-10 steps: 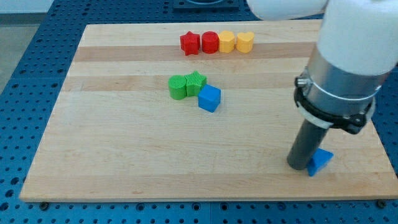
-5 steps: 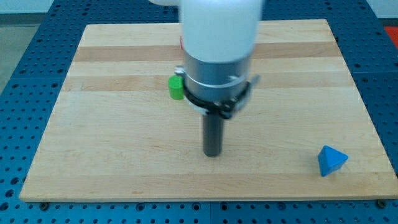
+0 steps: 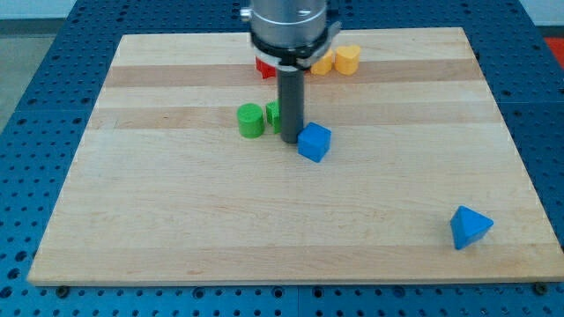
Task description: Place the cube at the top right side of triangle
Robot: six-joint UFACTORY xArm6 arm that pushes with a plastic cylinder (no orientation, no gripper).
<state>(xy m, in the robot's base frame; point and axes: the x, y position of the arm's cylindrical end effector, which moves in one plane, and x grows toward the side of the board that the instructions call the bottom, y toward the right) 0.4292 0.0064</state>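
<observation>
The blue cube (image 3: pixel 315 142) lies near the middle of the wooden board (image 3: pixel 176 220). My tip (image 3: pixel 292 139) stands right against the cube's left side, between it and the green blocks. The blue triangle (image 3: pixel 469 227) lies far off at the view's lower right, near the board's edge. The rod hides part of the green block behind it.
A green cylinder (image 3: pixel 250 121) and a second green block (image 3: pixel 274 114), partly hidden by the rod, sit just left of my tip. At the view's top a red block (image 3: pixel 263 66), an orange-yellow block (image 3: pixel 323 62) and a yellow block (image 3: pixel 347 59) show beside the arm.
My tip has moved from the blue triangle at the lower right, across the board's middle, up to the blue cube's left side. The cube has shifted slightly to the right.
</observation>
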